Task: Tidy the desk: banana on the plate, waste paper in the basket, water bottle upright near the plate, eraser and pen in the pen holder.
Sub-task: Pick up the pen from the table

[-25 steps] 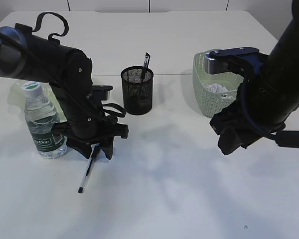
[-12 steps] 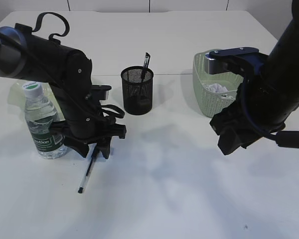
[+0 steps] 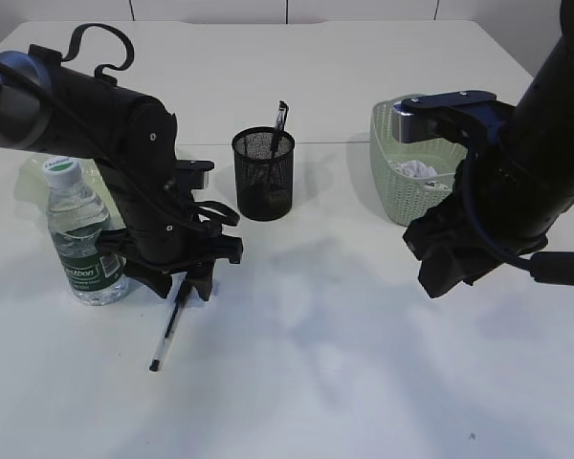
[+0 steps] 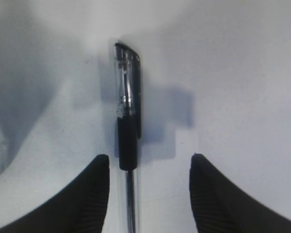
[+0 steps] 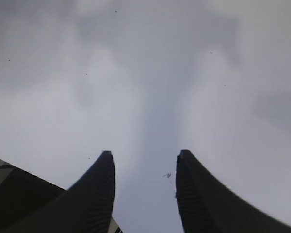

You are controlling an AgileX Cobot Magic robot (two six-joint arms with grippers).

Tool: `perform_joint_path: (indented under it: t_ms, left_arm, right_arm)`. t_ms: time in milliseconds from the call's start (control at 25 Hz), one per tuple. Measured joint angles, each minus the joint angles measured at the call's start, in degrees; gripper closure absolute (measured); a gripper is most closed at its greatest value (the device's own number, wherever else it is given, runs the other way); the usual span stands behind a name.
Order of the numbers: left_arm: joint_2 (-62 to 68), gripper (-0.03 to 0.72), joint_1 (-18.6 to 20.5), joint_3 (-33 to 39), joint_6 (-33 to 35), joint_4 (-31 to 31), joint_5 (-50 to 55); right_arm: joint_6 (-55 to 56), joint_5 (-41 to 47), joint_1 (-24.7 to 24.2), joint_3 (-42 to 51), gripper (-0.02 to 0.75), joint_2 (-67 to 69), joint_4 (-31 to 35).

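Pen [image 4: 127,116] lies between the spread-open left gripper [image 4: 148,194] fingers — right gripper [image 5: 143,191] gapes, holding nothing.

The water bottle [image 3: 80,239] carries a green label with white lettering, seemingly too blurred to read.

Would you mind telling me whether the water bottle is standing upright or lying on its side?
Upright: the water bottle stands on its base with its cap on top.
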Motion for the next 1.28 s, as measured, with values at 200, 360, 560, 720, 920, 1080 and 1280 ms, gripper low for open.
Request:
perform_joint_path:
  t_ms: [200,360,560,720,920,1080,1280]
  left_arm:
    - [0.26,0.318,0.00,0.00,0.00,0.00,0.01]
    - [1.17,0.318,0.00,0.00,0.00,0.00,0.01]
    - [1.65,0.318,0.00,0.00,0.00,0.00,-0.10]
    - [2.29,0.318,0.00,0.00,0.00,0.00,-0.10]
    - [2.29,0.318,0.00,0.00,0.00,0.00,-0.10]
    - [2.61,0.318,0.00,-0.11,0.00,0.00,-0.10]
    - [2.85,0.319,0.00,-0.49,0.00,0.00,0.48]
  right_arm:
    - [0.00,0.00,0.00,0.00,0.420,0.00,0.00]
    - [0.00,0.00,0.00,0.00,0.420,0.00,0.00]
    - [-0.12,0.00,0.00,0.00,0.420,0.00,0.00]
    - [-0.12,0.00,0.00,0.00,0.420,0.00,0.00]
    - [-0.12,0.00,0.00,0.00,0.420,0.00,0.00]
    - [-0.42,0.00,0.00,0.00,0.420,0.00,0.00]
    - [-0.54,0.00,0.00,0.00,0.420,0.00,0.00]
